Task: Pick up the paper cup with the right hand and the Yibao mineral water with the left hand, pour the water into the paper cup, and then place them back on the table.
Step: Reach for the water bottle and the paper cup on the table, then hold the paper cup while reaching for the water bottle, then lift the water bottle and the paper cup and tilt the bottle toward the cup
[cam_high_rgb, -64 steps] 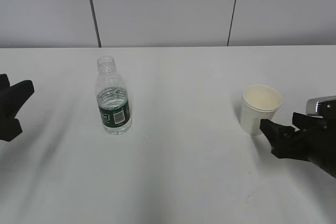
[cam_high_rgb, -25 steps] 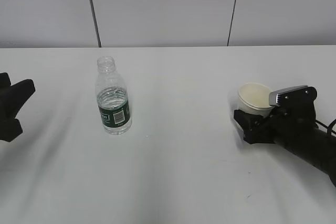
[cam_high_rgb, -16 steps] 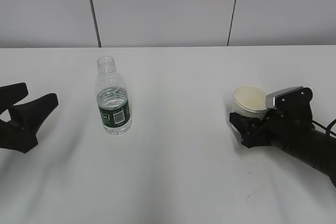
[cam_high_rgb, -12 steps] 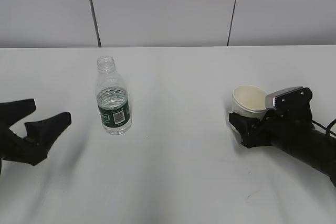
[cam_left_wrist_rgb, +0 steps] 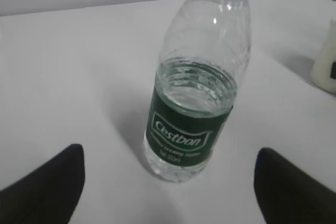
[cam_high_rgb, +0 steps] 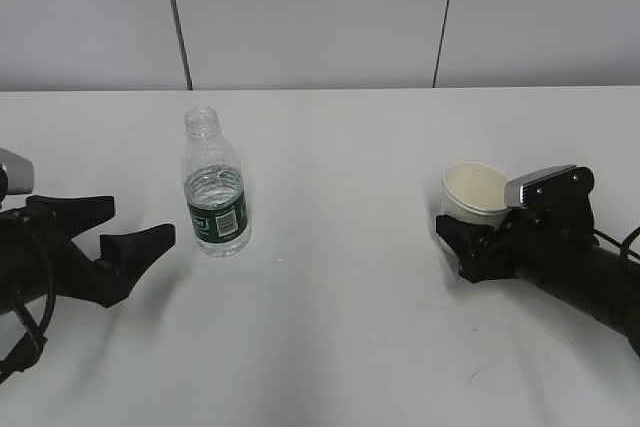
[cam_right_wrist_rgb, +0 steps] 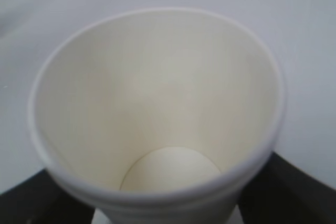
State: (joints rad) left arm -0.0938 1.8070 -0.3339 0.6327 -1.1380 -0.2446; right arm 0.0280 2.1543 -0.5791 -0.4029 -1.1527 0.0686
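The Yibao mineral water (cam_high_rgb: 215, 187) stands upright and capless on the table (cam_high_rgb: 330, 327), left of centre, with water (cam_left_wrist_rgb: 194, 90) up to the top of its green label. My left gripper (cam_high_rgb: 135, 225) is open just left of it a little above the table. In the left wrist view the bottle (cam_left_wrist_rgb: 194, 108) stands ahead of the two spread fingers (cam_left_wrist_rgb: 47, 187), untouched. The paper cup (cam_high_rgb: 475, 192) is empty and sits between the jaws of my right gripper (cam_high_rgb: 465, 237), which is shut on its lower wall. In the right wrist view the cup (cam_right_wrist_rgb: 157, 103) fills the frame.
A grey panelled wall (cam_high_rgb: 320, 17) runs behind the table's far edge. The paper cup shows at the right edge of the left wrist view (cam_left_wrist_rgb: 325, 61). White tabletop lies between the bottle and the cup.
My left gripper has moved right, open, close up to the bottle. My right gripper has closed around the cup, shifted it slightly left, and now holds still.
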